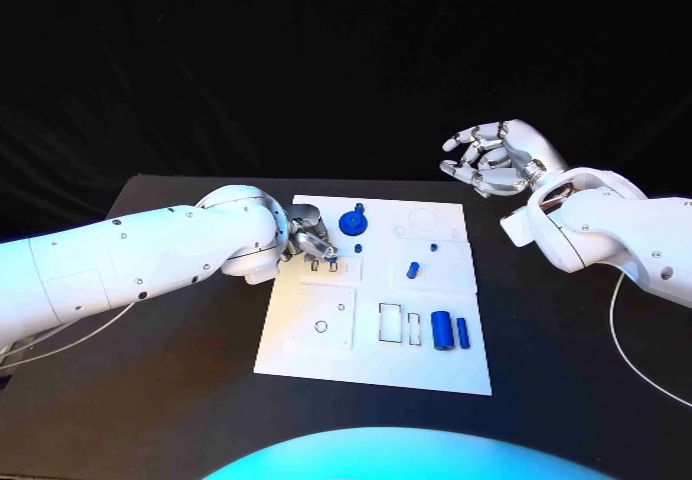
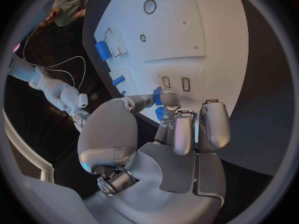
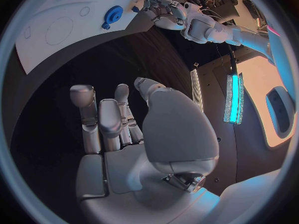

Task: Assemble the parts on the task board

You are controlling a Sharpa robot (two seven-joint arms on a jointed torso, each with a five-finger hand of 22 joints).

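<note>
The white task board [image 1: 378,350] lies in the middle of the black table. My left hand [image 1: 306,240] is over the board's left edge and pinches a small blue part [image 2: 158,97] between thumb and finger, just above two small slots [image 2: 175,83]. A blue gear-like part [image 1: 355,222] stands near the board's far edge, right beside that hand. A small blue peg [image 1: 414,268] sits mid-board, and two blue cylinders [image 1: 450,331] lie at the near right. My right hand [image 1: 498,158] hangs raised beyond the board's far right corner, fingers apart and empty.
Bare black table [image 1: 577,340] surrounds the board on every side. A white cable [image 1: 623,330] runs along the table by my right arm. Empty recesses [image 1: 329,315] mark the board's near left part.
</note>
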